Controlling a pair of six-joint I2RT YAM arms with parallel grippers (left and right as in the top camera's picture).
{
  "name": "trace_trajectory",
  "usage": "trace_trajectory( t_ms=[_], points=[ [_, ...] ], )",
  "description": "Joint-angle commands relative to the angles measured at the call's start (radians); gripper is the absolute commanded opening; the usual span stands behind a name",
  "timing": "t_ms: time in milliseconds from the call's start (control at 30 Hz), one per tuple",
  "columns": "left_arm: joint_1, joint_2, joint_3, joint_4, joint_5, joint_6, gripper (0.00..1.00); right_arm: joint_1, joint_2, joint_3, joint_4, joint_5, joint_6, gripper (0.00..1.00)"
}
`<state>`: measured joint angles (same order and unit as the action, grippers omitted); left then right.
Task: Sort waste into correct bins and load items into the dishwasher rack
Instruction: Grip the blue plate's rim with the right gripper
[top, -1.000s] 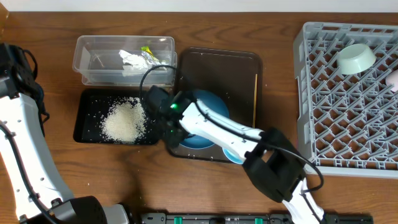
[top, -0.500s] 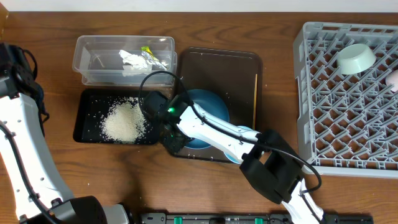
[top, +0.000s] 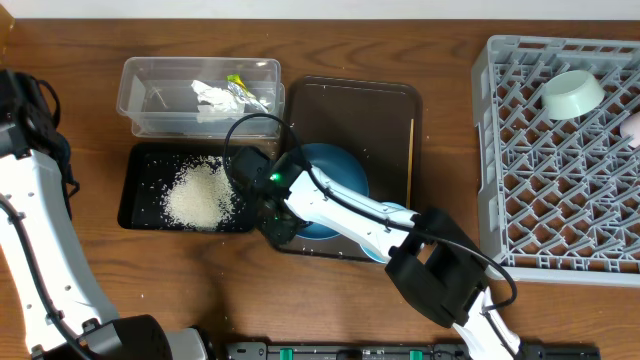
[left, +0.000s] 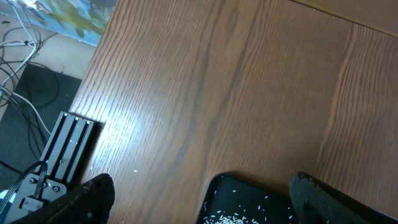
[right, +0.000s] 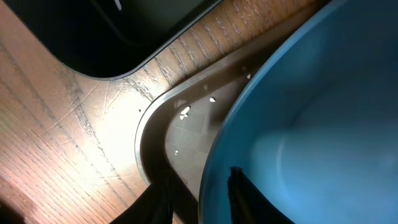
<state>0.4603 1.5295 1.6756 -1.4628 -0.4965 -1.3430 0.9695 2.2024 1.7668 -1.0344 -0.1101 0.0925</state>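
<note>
The right tool (right: 198, 186) is closing on the blue plate's (right: 311, 118) rim, apparently to lift it toward the rack (top: 560, 150); the left tool (left: 199, 193) is open, empty.

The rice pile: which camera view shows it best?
The overhead view: the whole rice pile lies in the black tray. The left wrist view shows only scattered grains at the tray's corner; the right wrist view shows the tray's corner and a few stray grains.

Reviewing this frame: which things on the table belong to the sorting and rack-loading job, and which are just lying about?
Part of the job:
rice in the black tray
clear tub with paper and wrapper
blue plate
chopstick
mint bowl
grey rack

Lying about:
brown serving tray
</note>
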Motion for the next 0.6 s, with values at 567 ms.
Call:
trace_trajectory(
  t_ms=[567],
  points=[
    [0.004, -0.007, 0.002, -0.006, -0.008, -0.016, 0.92, 0.006, 0.002, -0.044, 0.043, 0.024, 0.050, 0.01]
  ],
)
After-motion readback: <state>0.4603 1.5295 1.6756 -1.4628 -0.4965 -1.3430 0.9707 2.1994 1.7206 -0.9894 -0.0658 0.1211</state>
